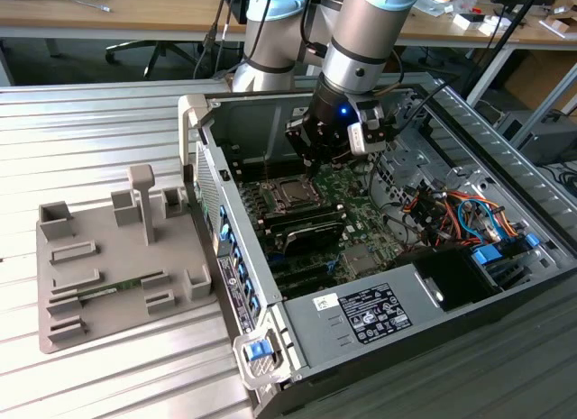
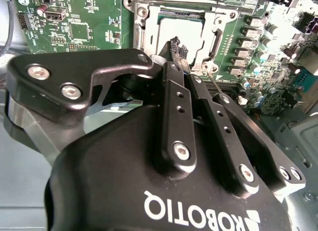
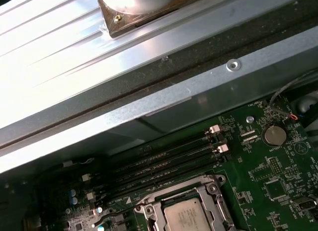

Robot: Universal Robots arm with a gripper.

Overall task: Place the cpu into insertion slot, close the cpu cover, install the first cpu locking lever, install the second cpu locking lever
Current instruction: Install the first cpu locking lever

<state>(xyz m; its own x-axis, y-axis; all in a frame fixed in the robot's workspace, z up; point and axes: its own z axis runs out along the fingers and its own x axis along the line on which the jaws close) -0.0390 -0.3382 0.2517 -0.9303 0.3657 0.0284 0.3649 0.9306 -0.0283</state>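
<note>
The cpu, a silvery square chip, lies in the insertion slot on the green motherboard. The cpu cover, a thin metal frame, lies flat around it. In the first wrist view the cpu shows inside the cover. My gripper hangs just above the socket's edge, fingers pressed together, nothing seen between them. A thin metal locking lever runs beside the fingertips. In the exterior view the gripper hovers over the socket inside the open case.
Long black memory slots and a black module flank the socket. The case wall rises at the exterior view's left, with coloured cables and a power supply at its right. A grey fixture tray sits outside.
</note>
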